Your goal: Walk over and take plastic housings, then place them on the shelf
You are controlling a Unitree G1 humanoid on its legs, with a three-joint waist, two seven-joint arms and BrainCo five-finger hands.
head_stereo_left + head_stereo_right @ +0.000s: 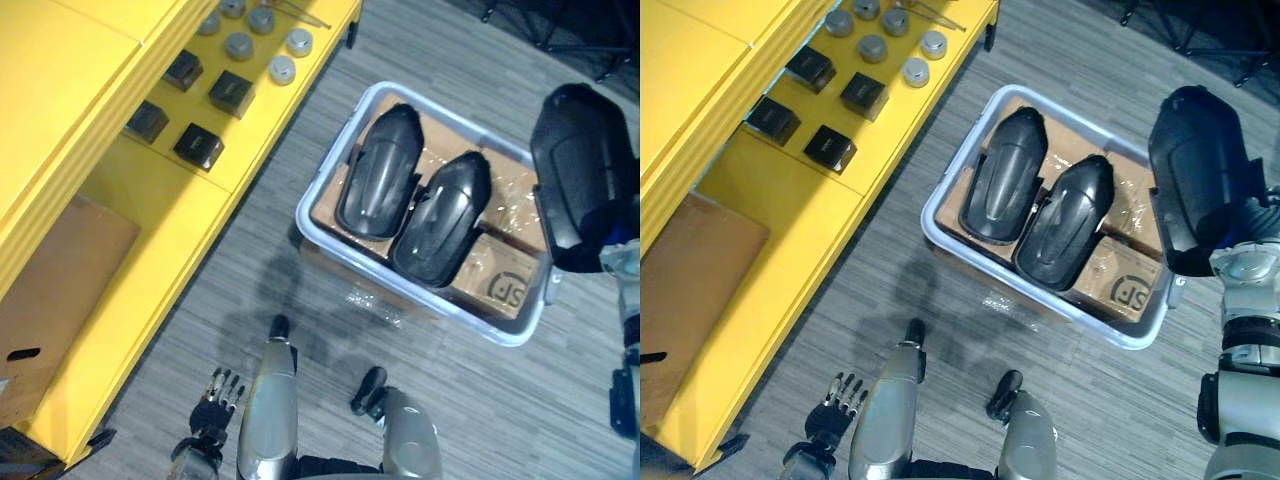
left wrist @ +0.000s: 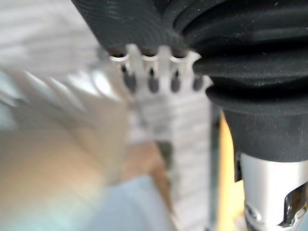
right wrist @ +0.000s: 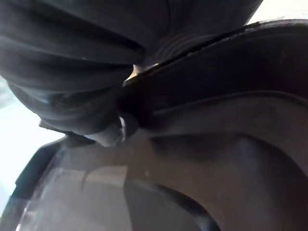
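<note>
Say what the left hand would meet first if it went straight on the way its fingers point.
Most likely the grey floor: the left hand hangs open beside the yellow shelf, fingers aimed down at it. Depth is unclear.

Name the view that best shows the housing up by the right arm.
Right eye view: the housing shows whole. Left eye view shows it too, nearer the edge; right wrist view catches its inner side, very close.
</note>
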